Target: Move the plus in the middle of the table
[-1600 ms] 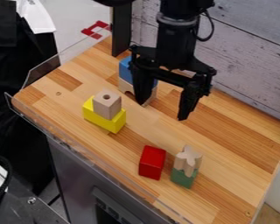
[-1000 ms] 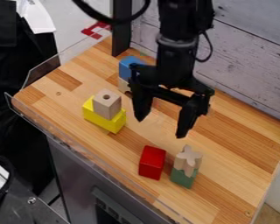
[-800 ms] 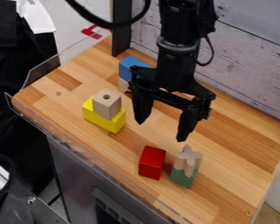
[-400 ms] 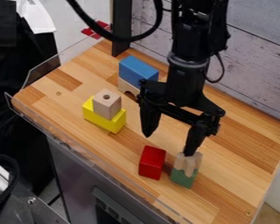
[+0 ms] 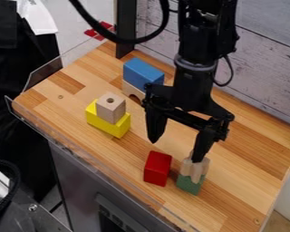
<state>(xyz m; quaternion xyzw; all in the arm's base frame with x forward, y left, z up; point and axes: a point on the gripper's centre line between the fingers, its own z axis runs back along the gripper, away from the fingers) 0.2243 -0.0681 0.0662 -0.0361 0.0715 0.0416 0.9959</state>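
On near side of counter (image 5: 235,195), plus-shaped wooden blk. (image 5: 195,170) stands atop green blk. (image 5: 190,185), beside red blk. (image 5: 157,168). End effector (image 5: 176,151) hangs above, fingers wide apart, nothing held; one fingertip overlaps the plus in view, contact unconfirmed. Step in hand, as judged: aligning for grasp. Rec. centre over the plus, lower w/ one finger per side, close on upper pc. only, lift vert. so green blk. isn't dragged. Risk: finger clipping red blk. Transparent guard (image 5: 61,147) bounds near edge; carry room appears adequate twd. mid-counter, short of yellow blk. (image 5: 118,128)
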